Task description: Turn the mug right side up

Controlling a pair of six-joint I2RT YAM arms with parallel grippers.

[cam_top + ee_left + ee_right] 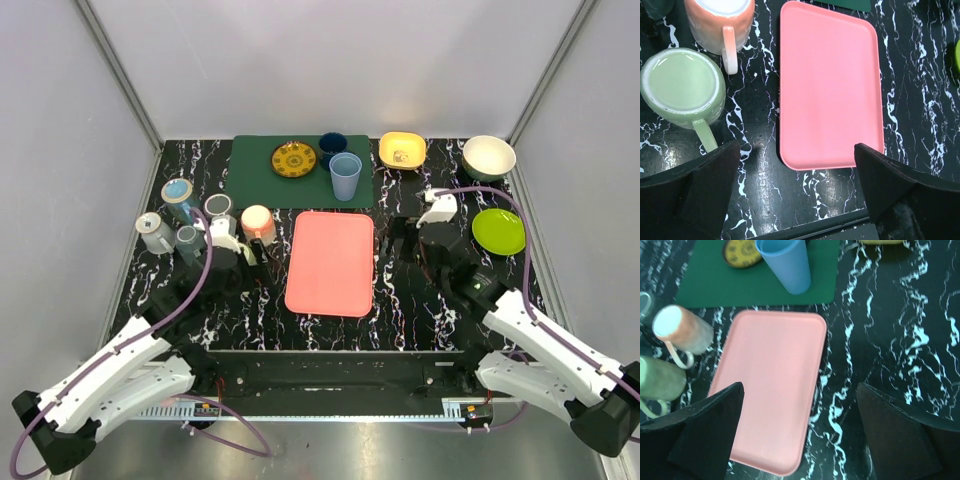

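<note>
The pink tray (330,262) lies between the arms. The left gripper (796,150) and right gripper (800,387) both hover with jaws spread wide and nothing held. Just left of the tray stands the green mug (682,85), seemingly base up, with a pink mug (720,20) close behind it. This looks like the approach step. The left gripper would next need to shift left and close on the green mug's wall.
</note>
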